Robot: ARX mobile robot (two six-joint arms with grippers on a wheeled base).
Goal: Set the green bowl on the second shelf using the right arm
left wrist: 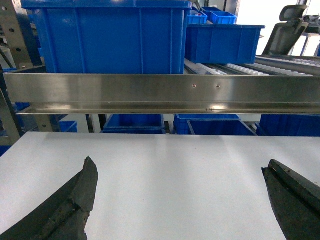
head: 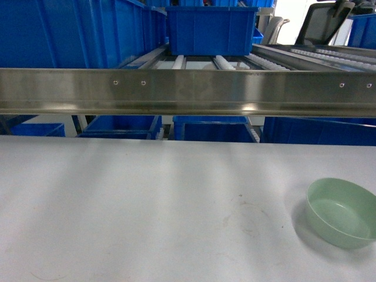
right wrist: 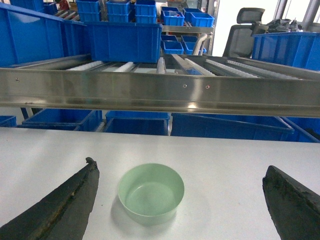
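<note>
While the right pincer [right wrist: 180,200] gapes wide and empty, the green bowl [right wrist: 151,192] sits upright, mouth up.

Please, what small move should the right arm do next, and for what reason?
Probably lower the open right gripper forward onto the small pale mint-green bowl. The bowl stands upright on the white table, ungrasped, and lies between the spread fingers, a little left of centre.

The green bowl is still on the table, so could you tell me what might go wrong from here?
1. The green bowl is smooth and round; the open right tool could slip off its rim.
2. The steel front rail crosses the path up to the second shelf; the lifted bowl could strike it.
</note>
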